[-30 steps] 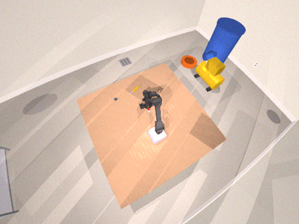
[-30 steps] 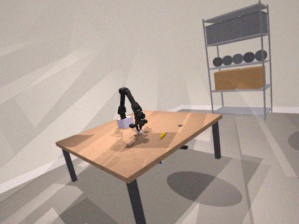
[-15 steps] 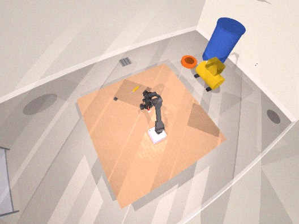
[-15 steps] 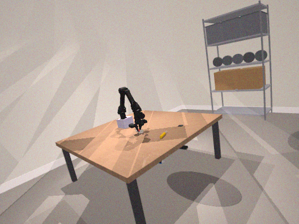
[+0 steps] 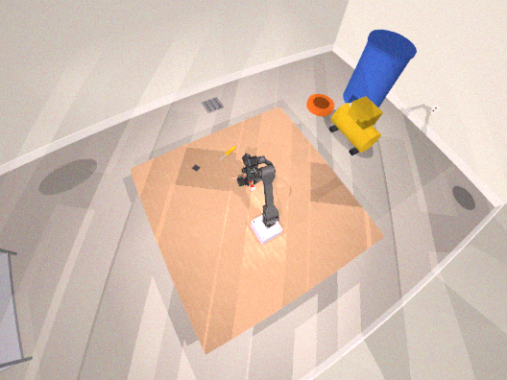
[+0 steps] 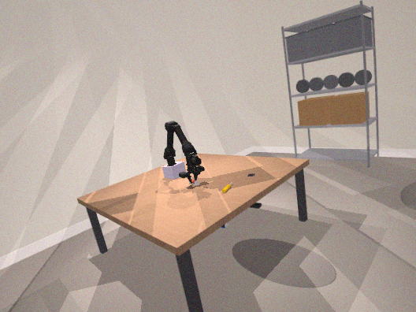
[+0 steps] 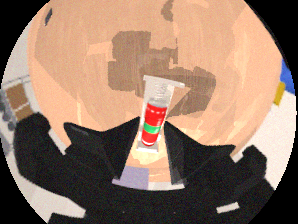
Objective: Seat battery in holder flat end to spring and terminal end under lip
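The battery (image 7: 154, 113) (image 5: 251, 183) is red with a green band. In the wrist view it lies lengthwise in the pale holder (image 7: 175, 84) (image 6: 197, 183), roughly in line with it. The spring (image 7: 160, 90) shows at the holder's far end, against or close to the battery's far end. The battery's near end is by the holder's near end wall; whether it is under the lip or fully flat I cannot tell. My gripper (image 7: 152, 121) is partly open, its fingertips on either side of the battery with narrow gaps. Contact with the holder's sides is unclear.
A yellow screwdriver (image 5: 230, 151) (image 6: 227, 187) and a small dark square (image 5: 196, 168) (image 6: 251, 175) lie on the wooden table (image 5: 192, 269) (image 6: 157, 221), beyond the gripper from the arm's white base (image 5: 263, 232) (image 6: 172, 172).
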`<state>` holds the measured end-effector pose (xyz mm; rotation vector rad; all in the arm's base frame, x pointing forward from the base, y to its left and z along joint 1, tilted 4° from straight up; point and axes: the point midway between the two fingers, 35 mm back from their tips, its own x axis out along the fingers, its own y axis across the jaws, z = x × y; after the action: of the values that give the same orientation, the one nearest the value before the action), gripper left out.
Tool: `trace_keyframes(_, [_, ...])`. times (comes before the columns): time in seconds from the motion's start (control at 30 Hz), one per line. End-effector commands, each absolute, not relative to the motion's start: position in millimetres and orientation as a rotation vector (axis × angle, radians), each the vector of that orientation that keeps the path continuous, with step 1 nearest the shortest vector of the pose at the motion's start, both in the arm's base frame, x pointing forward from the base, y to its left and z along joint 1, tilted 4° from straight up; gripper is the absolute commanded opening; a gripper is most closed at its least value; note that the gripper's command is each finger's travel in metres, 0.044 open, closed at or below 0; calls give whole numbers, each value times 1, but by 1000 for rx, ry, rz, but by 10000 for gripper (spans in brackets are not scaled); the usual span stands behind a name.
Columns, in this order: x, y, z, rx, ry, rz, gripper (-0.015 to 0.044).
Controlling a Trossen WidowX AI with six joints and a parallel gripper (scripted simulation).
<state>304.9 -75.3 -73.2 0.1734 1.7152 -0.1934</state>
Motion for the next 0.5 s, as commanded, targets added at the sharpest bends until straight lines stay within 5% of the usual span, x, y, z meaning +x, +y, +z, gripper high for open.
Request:
trace_keyframes(0.0, [306,-75,-67,172,1712,-192,177])
trace_keyframes(0.23, [306,-75,-60,174,1712,-193,177])
trace_keyframes(0.47, [309,-74,-1,173,1712,-193,361])
